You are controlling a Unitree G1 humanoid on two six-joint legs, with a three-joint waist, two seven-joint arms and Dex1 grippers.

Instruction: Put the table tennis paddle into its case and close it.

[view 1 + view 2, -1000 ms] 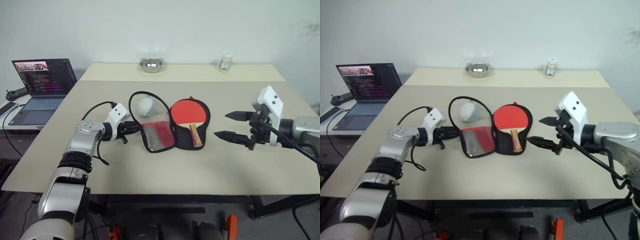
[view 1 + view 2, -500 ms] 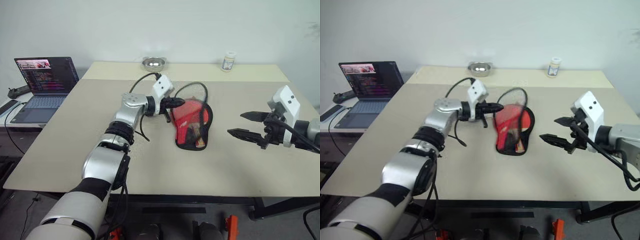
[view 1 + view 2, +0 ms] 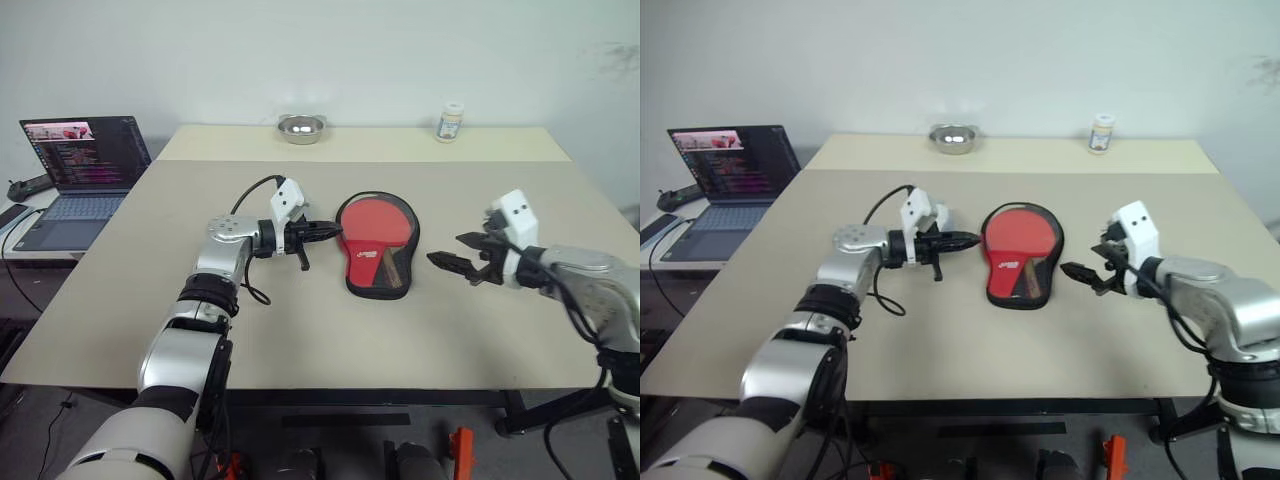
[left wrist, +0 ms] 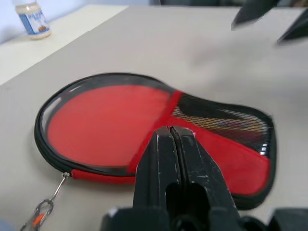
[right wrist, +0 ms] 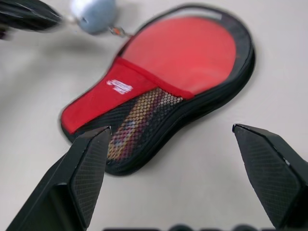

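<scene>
One case (image 3: 376, 245) lies flat near the middle of the beige table (image 3: 450, 330), and everything else can be placed from it. It is a soft, paddle-shaped pouch with a black edge, a clear round window showing the paddle's red face, a red fabric band with a small white logo, and a black mesh pocket over the narrow end. The one table tennis paddle (image 5: 139, 113) is inside it: its striped wooden handle shows through the mesh. A small metal zip pull on a chain (image 4: 48, 204) trails from the rim of the round end.

Two grippers flank the case. The left gripper (image 3: 326, 229) sits just beside the round end with its two black fingers pressed together on nothing I can make out. The right gripper (image 3: 452, 252) is near the opposite side, a little apart, its textured wedge-shaped fingers (image 5: 89, 173) spread wide and empty.

Well beyond the case, at the table's far edge, stand one shiny metal bowl (image 3: 302, 128) and one small white jar (image 3: 452, 122). Far off past the left gripper, one open laptop (image 3: 75, 170) sits on a side surface.
</scene>
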